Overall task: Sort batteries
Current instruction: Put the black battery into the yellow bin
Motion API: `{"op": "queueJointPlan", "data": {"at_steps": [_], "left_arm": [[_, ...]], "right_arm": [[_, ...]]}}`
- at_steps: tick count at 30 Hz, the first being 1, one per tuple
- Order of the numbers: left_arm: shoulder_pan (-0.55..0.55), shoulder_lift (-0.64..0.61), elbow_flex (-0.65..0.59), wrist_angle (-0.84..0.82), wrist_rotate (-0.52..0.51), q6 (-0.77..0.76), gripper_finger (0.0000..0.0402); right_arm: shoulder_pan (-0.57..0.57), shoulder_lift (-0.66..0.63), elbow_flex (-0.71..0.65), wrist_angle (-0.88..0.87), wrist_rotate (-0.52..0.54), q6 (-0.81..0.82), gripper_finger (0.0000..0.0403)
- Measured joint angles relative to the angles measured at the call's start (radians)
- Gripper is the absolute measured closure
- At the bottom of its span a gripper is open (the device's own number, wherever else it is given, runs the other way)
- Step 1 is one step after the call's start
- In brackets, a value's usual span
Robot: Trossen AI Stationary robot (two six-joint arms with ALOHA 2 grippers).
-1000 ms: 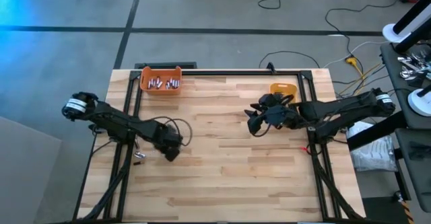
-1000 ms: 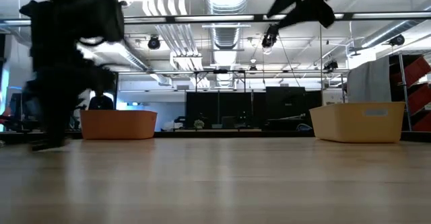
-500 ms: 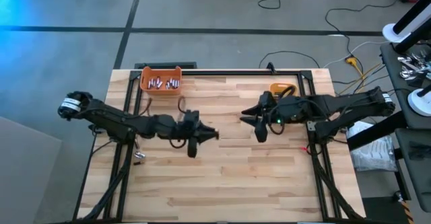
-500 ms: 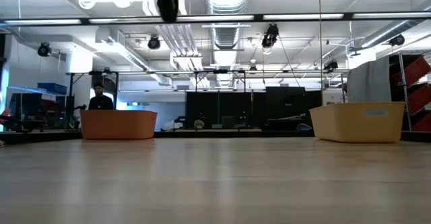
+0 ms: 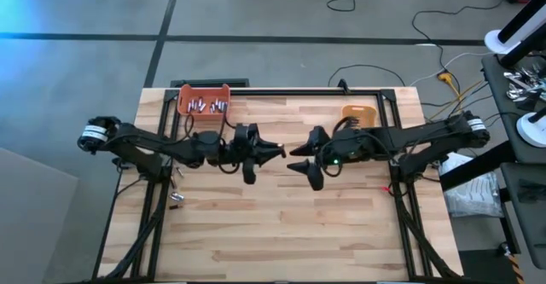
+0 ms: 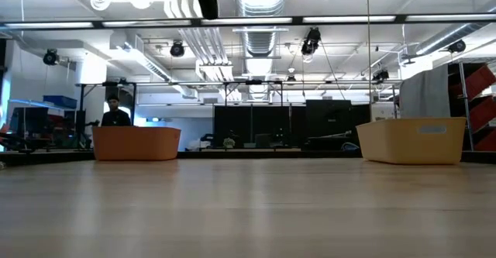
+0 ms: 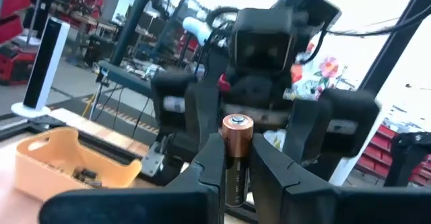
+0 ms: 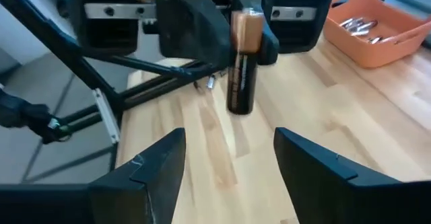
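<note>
Battery (image 7: 237, 158) sits clamped upright in left tool (image 5: 277, 152), mid-air over desk (image 5: 281, 224) centre. Right tool (image 5: 294, 157), fingers apart, faces it from 3 o'clock. For handover: centre right fingers around it, close firmly before left lets go.

Both arms reach in over the middle of the table, raised above it, their grippers facing each other and close together. The left gripper (image 5: 275, 152) points toward the right edge, its fingers (image 7: 210, 158) clamped on a battery (image 7: 236, 158) held upright between them. The right gripper (image 5: 299, 157) points toward the left edge, its fingers (image 8: 156, 162) spread wide, just short of the battery and not touching it.
</note>
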Motion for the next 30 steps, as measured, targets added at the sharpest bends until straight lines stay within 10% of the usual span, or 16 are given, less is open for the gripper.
{"op": "queueJointPlan", "data": {"at_steps": [19, 23, 30], "left_arm": [[-0.001, 0.001, -0.010, 0.019, -0.001, -0.024, 0.0377], [-0.001, 0.000, -0.014, 0.016, 0.013, -0.010, 0.0360], [-0.002, -0.044, -0.024, -0.056, 0.028, 0.048, 0.0311]], "right_arm": [[-0.026, 0.123, 0.144, -0.038, 0.049, -0.108, 0.0296], [-0.026, 0.123, 0.165, -0.087, 0.050, -0.118, 0.0360], [-0.028, 0.120, 0.254, -0.293, 0.066, -0.129, 0.0360]]}}
